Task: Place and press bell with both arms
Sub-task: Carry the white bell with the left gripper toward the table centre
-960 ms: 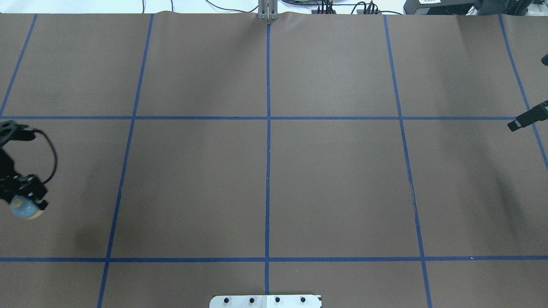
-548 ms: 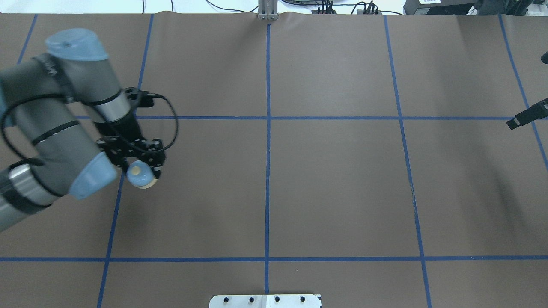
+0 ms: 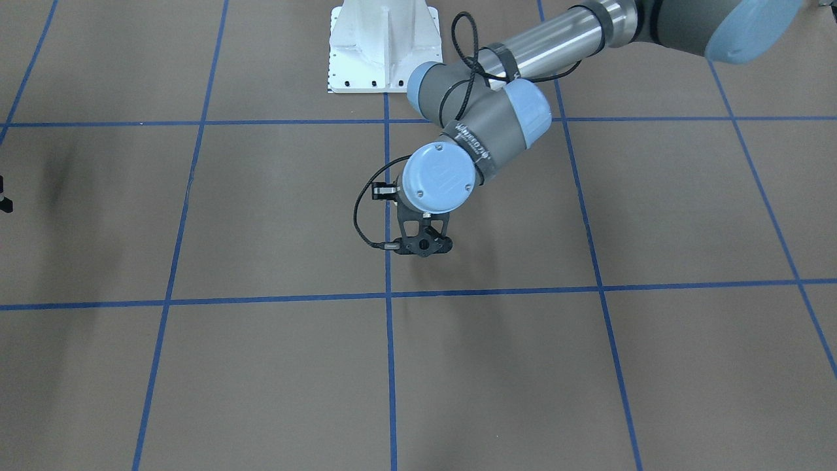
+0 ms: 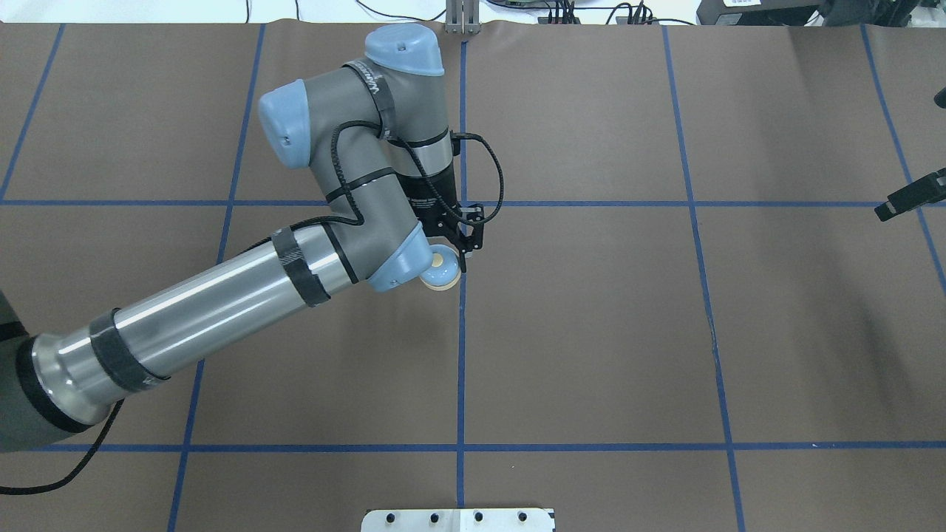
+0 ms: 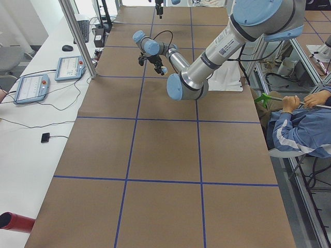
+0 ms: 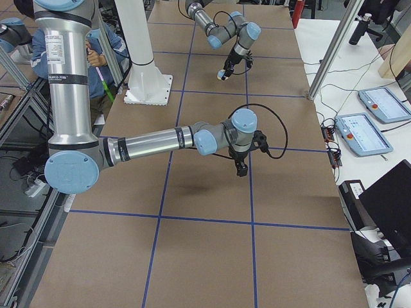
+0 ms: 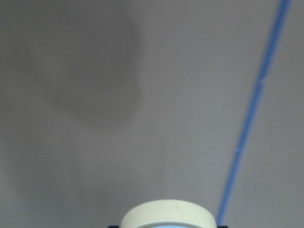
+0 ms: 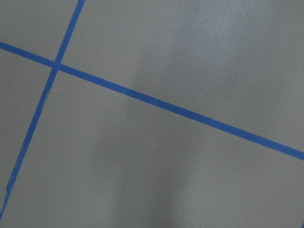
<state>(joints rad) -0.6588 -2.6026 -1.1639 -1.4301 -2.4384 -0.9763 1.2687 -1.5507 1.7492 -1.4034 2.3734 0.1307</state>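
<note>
The bell (image 4: pixel 442 272) has a light blue dome and a cream button. It is held in my left gripper (image 4: pixel 448 263), just left of the centre tape line (image 4: pixel 462 355). The left arm (image 4: pixel 222 295) reaches in from the lower left. In the left wrist view only the bell's cream base ring (image 7: pixel 166 214) shows, above the brown table with a shadow under it. In the front-facing view the left gripper (image 3: pixel 425 247) shows, but the wrist hides the bell. My right gripper (image 4: pixel 907 199) is at the far right edge, mostly out of view. I cannot tell whether it is open or shut.
The brown table cover (image 4: pixel 591 332) carries a blue tape grid. The white bolted pedestal (image 3: pixel 382 46) stands at the robot's side. A metal post (image 4: pixel 462 18) rises at the far edge. A seated operator (image 5: pixel 305 124) and control tablets (image 5: pixel 31 88) are beside the table.
My left arm has swung from the table's left edge to the centre line, carrying the bell in its gripper. The right gripper has barely moved.
</note>
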